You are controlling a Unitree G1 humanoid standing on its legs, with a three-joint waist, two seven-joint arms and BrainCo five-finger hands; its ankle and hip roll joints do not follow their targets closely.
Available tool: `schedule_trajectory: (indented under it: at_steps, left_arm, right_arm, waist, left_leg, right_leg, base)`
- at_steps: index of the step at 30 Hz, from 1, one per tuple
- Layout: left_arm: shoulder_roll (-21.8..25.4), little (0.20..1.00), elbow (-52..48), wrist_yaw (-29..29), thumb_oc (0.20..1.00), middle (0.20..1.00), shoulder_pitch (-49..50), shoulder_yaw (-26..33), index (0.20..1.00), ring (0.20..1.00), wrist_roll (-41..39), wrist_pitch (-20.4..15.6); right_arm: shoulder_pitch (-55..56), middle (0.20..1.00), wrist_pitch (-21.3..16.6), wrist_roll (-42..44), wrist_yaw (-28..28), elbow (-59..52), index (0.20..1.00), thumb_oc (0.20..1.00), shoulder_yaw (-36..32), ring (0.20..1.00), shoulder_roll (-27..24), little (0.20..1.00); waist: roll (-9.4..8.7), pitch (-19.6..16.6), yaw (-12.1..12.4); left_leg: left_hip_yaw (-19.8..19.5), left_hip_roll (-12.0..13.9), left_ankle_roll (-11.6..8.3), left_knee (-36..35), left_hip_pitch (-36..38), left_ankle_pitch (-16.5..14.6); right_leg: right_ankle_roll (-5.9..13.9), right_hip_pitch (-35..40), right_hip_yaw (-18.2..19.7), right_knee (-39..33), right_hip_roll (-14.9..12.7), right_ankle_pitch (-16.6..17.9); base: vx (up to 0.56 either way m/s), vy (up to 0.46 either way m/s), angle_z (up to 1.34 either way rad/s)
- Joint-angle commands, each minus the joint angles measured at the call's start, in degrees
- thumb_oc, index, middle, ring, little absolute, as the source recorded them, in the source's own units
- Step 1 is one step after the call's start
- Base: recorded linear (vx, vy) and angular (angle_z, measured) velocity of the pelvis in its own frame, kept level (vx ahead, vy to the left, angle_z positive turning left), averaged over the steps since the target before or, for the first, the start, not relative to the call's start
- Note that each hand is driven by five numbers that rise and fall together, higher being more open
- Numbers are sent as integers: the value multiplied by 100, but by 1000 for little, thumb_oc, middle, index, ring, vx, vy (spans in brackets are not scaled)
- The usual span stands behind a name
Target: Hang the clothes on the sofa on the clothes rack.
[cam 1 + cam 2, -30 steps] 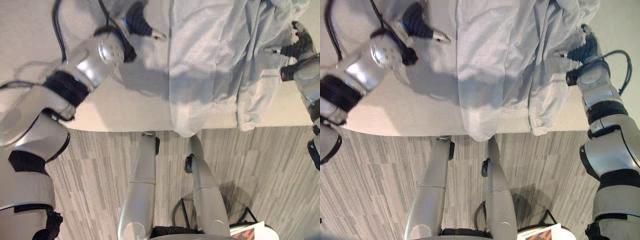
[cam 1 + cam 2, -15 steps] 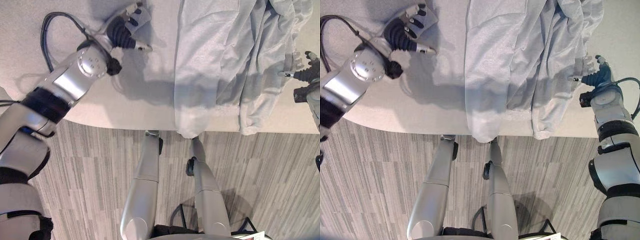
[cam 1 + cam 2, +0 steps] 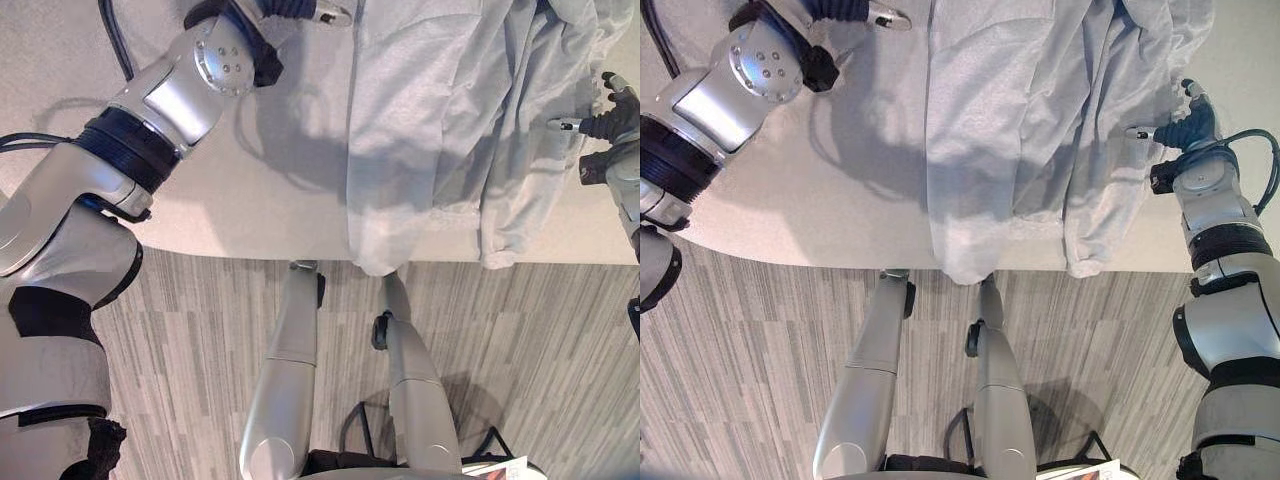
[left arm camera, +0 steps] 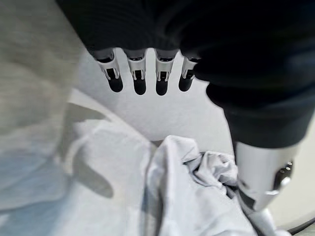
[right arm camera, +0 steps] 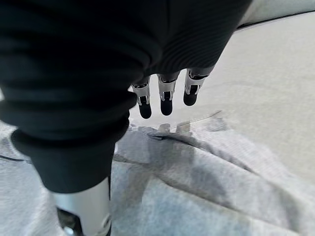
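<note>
A pale grey garment (image 3: 440,120) lies spread on the beige sofa seat (image 3: 270,190), its hem hanging over the front edge. My left hand (image 3: 290,8) hovers just left of the garment near the back of the seat; its fingers (image 4: 140,73) are straight and hold nothing, with crumpled cloth (image 4: 187,196) beyond them. My right hand (image 3: 1188,125) is at the garment's right edge. Its fingers (image 5: 167,96) reach out straight just above the cloth (image 5: 206,187), and nothing is gripped.
The sofa's front edge (image 3: 250,255) runs across the view, with grey striped wood-look floor (image 3: 180,350) below it. Bare seat (image 5: 275,73) lies to the right of the garment.
My left hand has moved further toward the back of the seat and closer to the garment's left edge. The right hand has shifted only slightly. The garment lies as before.
</note>
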Motion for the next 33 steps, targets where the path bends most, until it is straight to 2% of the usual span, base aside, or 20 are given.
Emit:
schedule_trajectory:
  at_steps: [1,10,11,12,13,16,17,19,22,23,24,25,26,27,30,31,33]
  left_arm:
    - [-270,1000,33,230,1000,1000,-520,-5,1000,1000,62,-300]
    - [-679,1000,661,104,1000,1000,-845,-535,1000,1000,63,-263]
    - [-667,1000,928,59,1000,1000,-981,-728,1000,1000,101,-248]
    - [-693,1000,928,63,1000,1000,-869,-715,1000,1000,103,-253]
    - [-675,1000,1021,48,1000,1000,-997,-791,1000,1000,117,-233]
    - [-667,1000,1301,-11,1000,1000,-1089,-984,1000,1000,155,-207]
    - [-678,1000,1396,-4,1000,1000,-1015,-1025,1000,1000,172,-214]
    - [-604,1000,1565,-12,1000,1000,-1169,-1123,1000,1000,211,-179]
    - [-515,1000,1731,-11,1000,1000,-1204,-1153,1000,1000,223,-183]
    - [-499,1000,1838,-2,1000,1000,-1092,-1129,1000,1000,216,-181]
    - [-477,1000,1841,-8,1000,1000,-1201,-1146,1000,1000,212,-179]
    - [-492,1000,1886,-2,1000,1000,-1106,-1114,1000,1000,227,-178]
    - [-475,1000,1907,-2,1000,1000,-1212,-1124,1000,1000,231,-167]
    - [-496,1000,1950,-16,1000,1000,-1111,-1114,1000,1000,220,-170]
    - [-529,1000,2003,8,1000,1000,-1238,-1138,1000,1000,258,-163]
    - [-606,1000,2012,-9,1000,1000,-1110,-1094,1000,1000,230,-160]
    - [-671,1000,2037,-5,1000,1000,-1087,-1049,1000,1000,195,-171]
  right_arm:
    - [-191,1000,-119,-67,-190,161,1000,1000,152,1000,-354,1000]
    - [-625,1000,-107,-90,-145,478,1000,1000,510,1000,-186,1000]
    - [-731,1000,-109,-50,-115,563,1000,1000,553,1000,-168,1000]
    - [-635,1000,-114,-49,-120,563,1000,1000,568,1000,-138,1000]
    - [-741,1000,-108,-48,-109,573,1000,1000,572,1000,-158,1000]
    - [-859,1000,-101,-44,-100,578,1000,1000,671,1000,-133,1000]
    - [-776,1000,-102,-41,-112,539,1000,1000,686,1000,-91,1000]
    - [-906,1000,-104,-38,-122,478,1000,1000,696,1000,-110,1000]
    - [-916,1000,-100,-41,-161,334,1000,1000,680,1000,-109,1000]
    - [-820,1000,-119,-38,-196,241,1000,1000,679,1000,-81,1000]
    - [-911,1000,-114,-39,-191,242,1000,1000,664,1000,-109,1000]
    - [-823,1000,-122,-33,-211,196,1000,1000,663,1000,-68,1000]
    - [-898,1000,-124,-37,-218,155,1000,1000,626,1000,-97,1000]
    - [-807,1000,-132,-32,-223,125,1000,1000,634,1000,-51,1000]
    - [-899,1000,-152,-31,-266,14,1000,1000,583,1000,-69,1000]
    - [-817,1000,-154,-46,-271,-20,1000,1000,594,1000,-6,1000]
    - [-822,1000,-153,-59,-275,-16,1000,1000,606,1000,22,1000]
  waist:
    - [457,-24,58]
    - [458,-24,64]
    - [431,-24,48]
    - [458,-24,95]
    - [433,-24,52]
    - [415,-24,40]
    - [421,-24,71]
    - [381,-24,11]
    - [348,-24,-21]
    - [348,-24,-6]
    - [324,-24,-51]
    - [329,-24,-27]
    - [299,-24,-86]
    - [311,-24,-74]
    - [265,-24,-133]
    - [284,-24,-117]
    - [283,-24,-138]
  left_leg:
    - [-1022,692,-802,-3283,2228,675]
    - [-1032,698,-772,-3300,2173,686]
    - [-1046,662,-758,-3293,2066,743]
    - [-1010,719,-759,-3302,2242,641]
    - [-1042,659,-754,-3294,2062,744]
    - [-1046,659,-753,-3294,2033,756]
    - [-1008,712,-748,-3302,2187,659]
    - [-1044,657,-752,-3298,1990,760]
    - [-1064,658,-757,-3295,1938,764]
    - [-1036,719,-764,-3302,2076,666]
    - [-1071,666,-762,-3295,1914,759]
    - [-1041,716,-775,-3302,2059,669]
    - [-1073,658,-780,-3294,1886,765]
    - [-1050,710,-780,-3300,2083,633]
    - [-1090,650,-811,-3286,1834,776]
    - [-1065,699,-824,-3292,2030,640]
    - [-1072,690,-831,-3277,2034,624]
  right_leg:
    - [27,916,-76,-97,-492,-566]
    - [36,823,-108,-97,-489,-572]
    - [45,715,-115,-97,-514,-551]
    - [25,868,-98,-97,-467,-609]
    - [41,710,-113,-97,-510,-549]
    - [44,675,-126,-97,-525,-539]
    - [23,807,-114,-97,-482,-592]
    - [43,633,-118,-97,-528,-530]
    - [46,584,-129,-97,-533,-524]
    - [25,700,-111,-97,-490,-583]
    - [44,560,-128,-97,-535,-532]
    - [25,684,-105,-97,-492,-586]
    - [42,528,-116,-97,-541,-527]
    - [31,709,-106,-97,-501,-621]
    - [44,470,-103,-97,-557,-515]
    - [35,660,-95,-97,-518,-598]
    - [38,678,-95,-97,-523,-602]
  base:
    - [0,0,0]
    - [-5,1,0]
    - [0,0,0]
    - [-34,1,-1]
    - [0,0,0]
    - [-15,4,-1]
    - [0,0,0]
    - [-16,9,0]
    - [8,1,3]
    - [-1,7,7]
    - [28,-13,6]
    - [-27,15,4]
    - [59,-16,1]
    - [0,0,0]
    - [7,0,-1]
    - [0,0,0]
    - [34,-11,1]
